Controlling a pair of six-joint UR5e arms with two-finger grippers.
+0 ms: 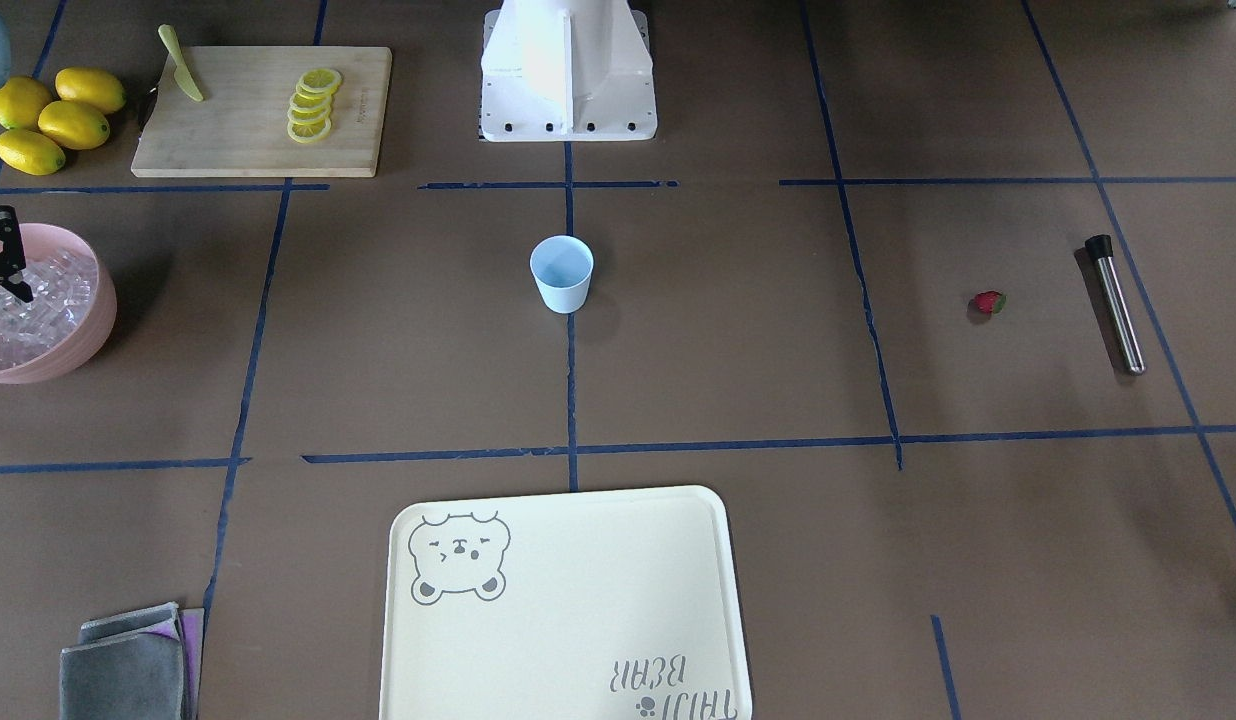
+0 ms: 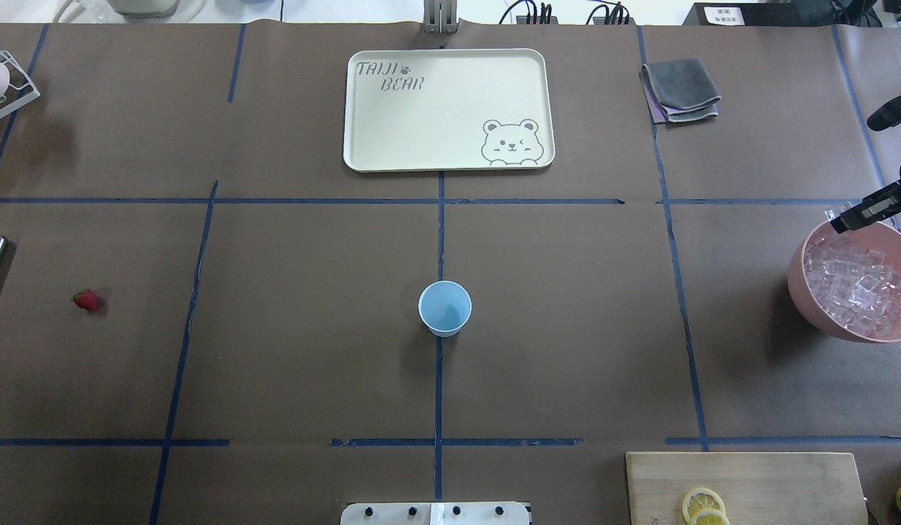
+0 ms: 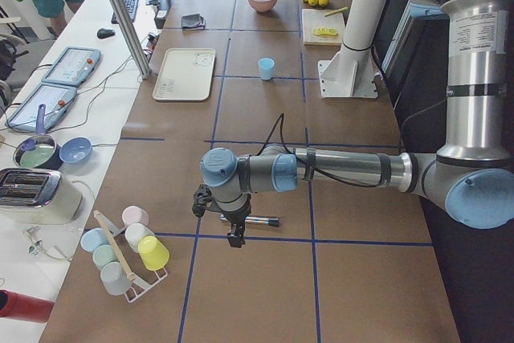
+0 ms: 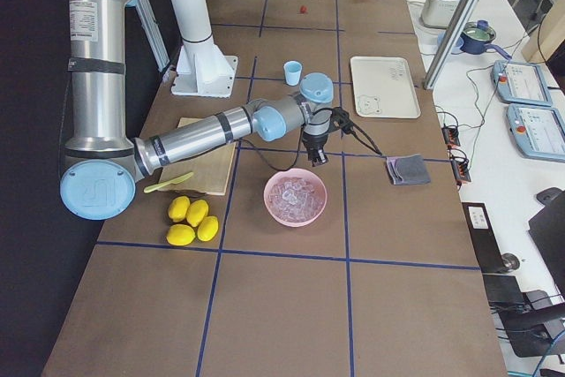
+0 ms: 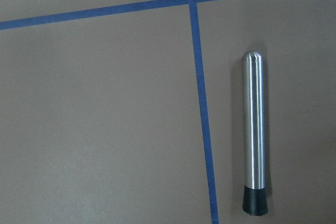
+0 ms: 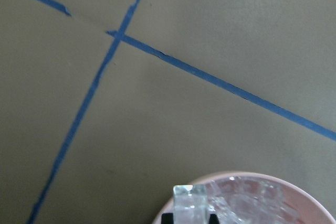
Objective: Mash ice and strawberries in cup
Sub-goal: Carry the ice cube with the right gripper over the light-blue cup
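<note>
Ice fills the pink bowl close by; the right gripper hangs over its rim, pinched on one cube — step one, I think. Next, carry it to the empty blue cup mid-table. Farther off lie the strawberry and masher, the left gripper above — wide open.

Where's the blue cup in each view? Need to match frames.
Front-facing: cup at centre, on the middle tape line, below the robot base.
Overhead: centre, same line.
Exterior left: upper middle.
Exterior right: upper middle.
Left wrist: not in it.
Right wrist: not in it.
Shared landmark: bear tray, across the cup from the robot base in all four exterior views.
</note>
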